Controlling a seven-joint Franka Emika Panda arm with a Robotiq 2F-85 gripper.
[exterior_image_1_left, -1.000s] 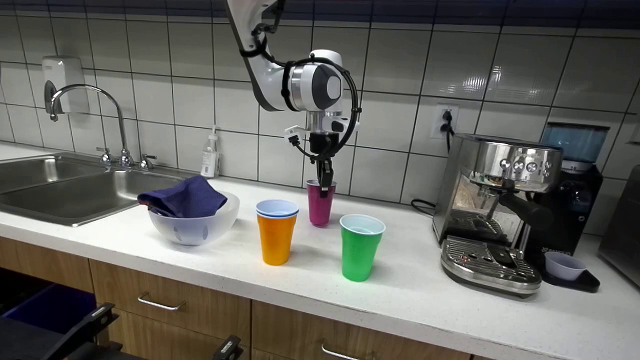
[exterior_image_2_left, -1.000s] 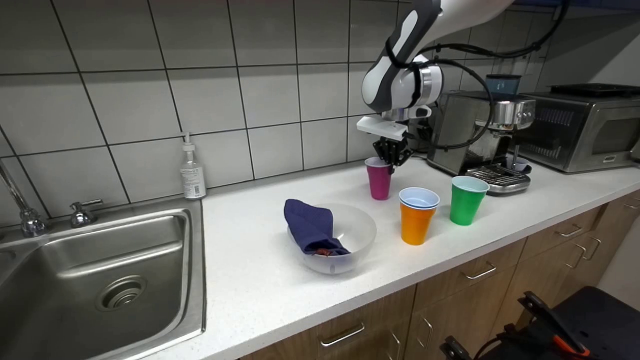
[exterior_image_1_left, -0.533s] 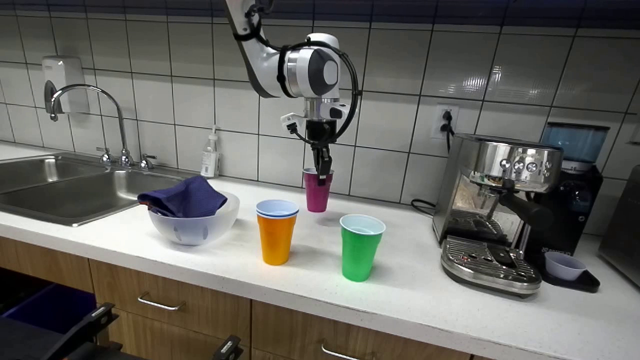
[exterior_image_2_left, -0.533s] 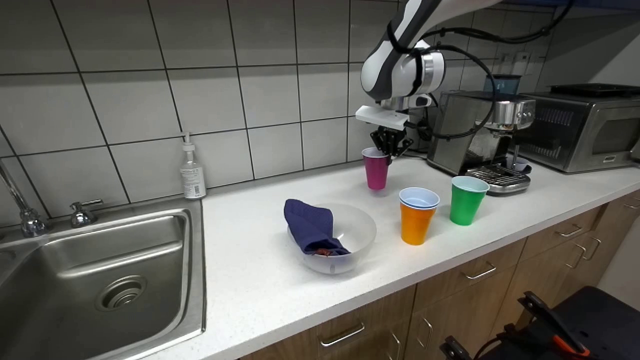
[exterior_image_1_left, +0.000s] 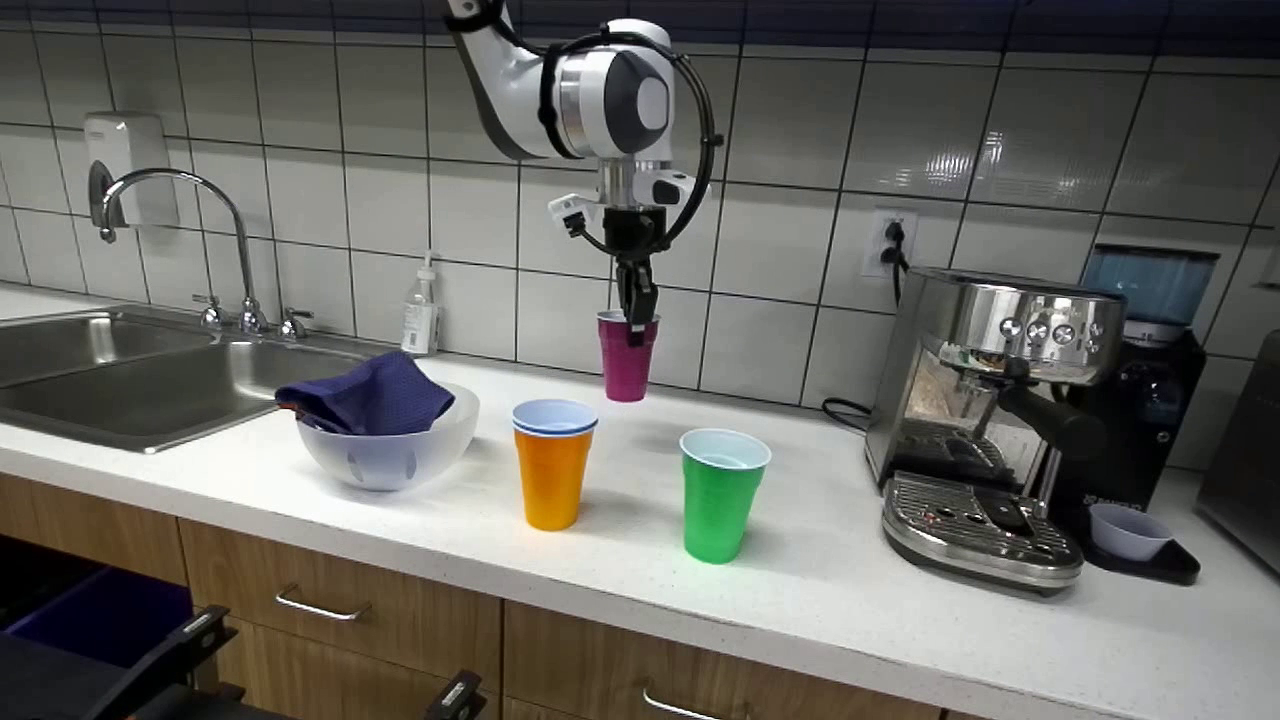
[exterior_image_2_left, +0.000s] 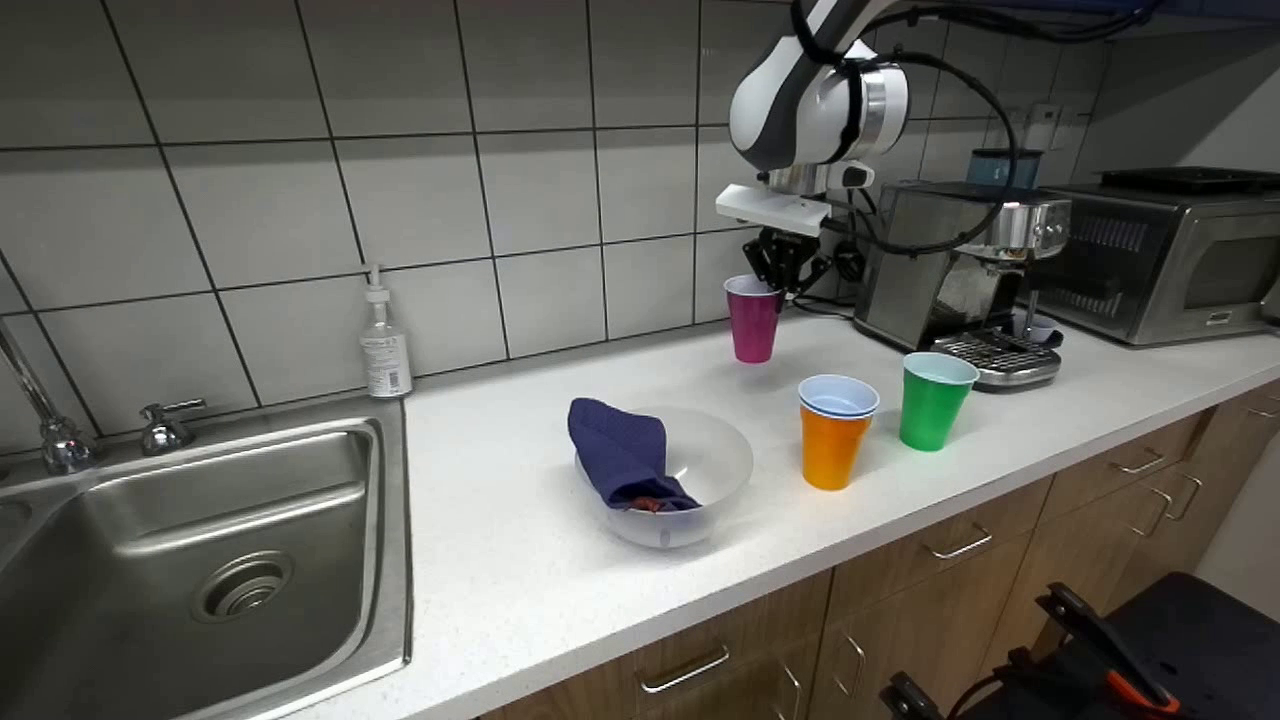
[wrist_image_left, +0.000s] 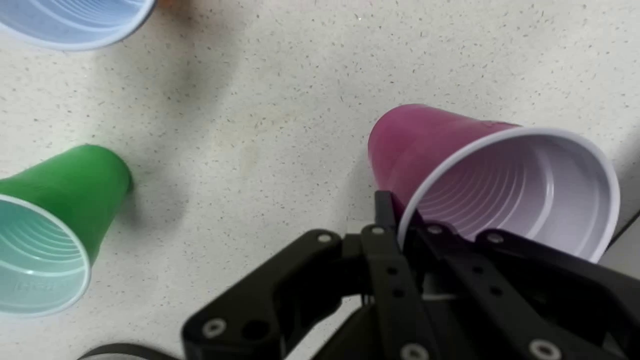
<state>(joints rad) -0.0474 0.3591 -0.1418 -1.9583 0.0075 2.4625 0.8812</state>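
Note:
My gripper (exterior_image_1_left: 636, 332) is shut on the wall of a magenta cup (exterior_image_1_left: 622, 372) with a white inside. In the wrist view, one finger of the gripper (wrist_image_left: 400, 212) is outside the cup (wrist_image_left: 425, 142) and one is inside, with the rim between them. In both exterior views the cup (exterior_image_2_left: 751, 328) hangs upright above the white counter, near the tiled wall. In front of it stand an orange cup (exterior_image_1_left: 553, 482) with a light blue inside, which looks stacked, and a green cup (exterior_image_1_left: 716, 512). Both also show in part in the wrist view.
A translucent bowl (exterior_image_1_left: 445, 445) with a dark blue cloth (exterior_image_1_left: 375, 395) stands between the cups and the steel sink (exterior_image_2_left: 395, 560). A soap bottle (exterior_image_2_left: 384, 345) stands by the wall. An espresso machine (exterior_image_1_left: 985, 400) and a microwave (exterior_image_2_left: 1160, 260) stand on the opposite side.
My gripper has lifted the magenta cup off the counter and moved up, with a slight shift toward the sink side in an exterior view. The other cups and the bowl have not moved.

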